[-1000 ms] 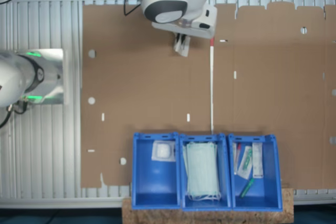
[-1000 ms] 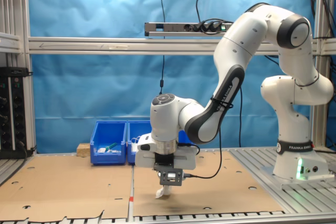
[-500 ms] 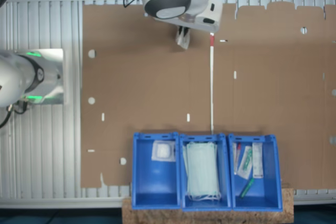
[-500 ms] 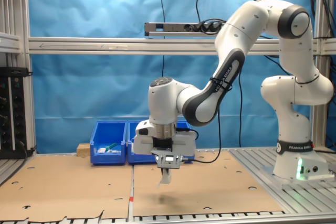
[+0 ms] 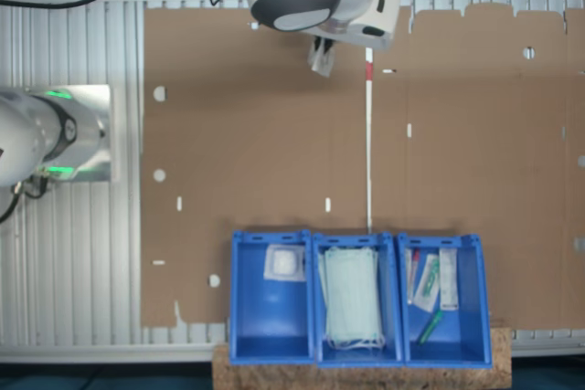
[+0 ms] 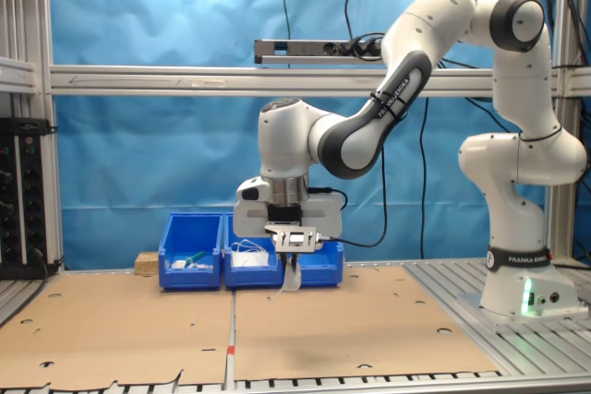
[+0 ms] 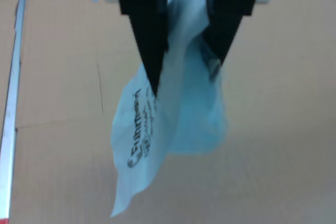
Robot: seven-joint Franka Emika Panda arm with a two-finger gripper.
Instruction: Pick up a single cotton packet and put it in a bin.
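1. Your hand [image 6: 292, 276] was clenched on the cotton packet [image 7: 168, 129]; in the wrist view the two dark fingers [image 7: 144, 30] pinched its upper part and the rest hung limp below them.
2. Compared with a second ago, you had carried the packet higher above the cardboard-covered counter [image 6: 369, 334]; in the second exterior view it now hung level with the blue bins.
3. In the first exterior view the packet [image 5: 320, 58] sat nearer the picture's top edge than before, well apart from the bin [image 5: 251, 317], which already held a similar packet [image 5: 284, 263].
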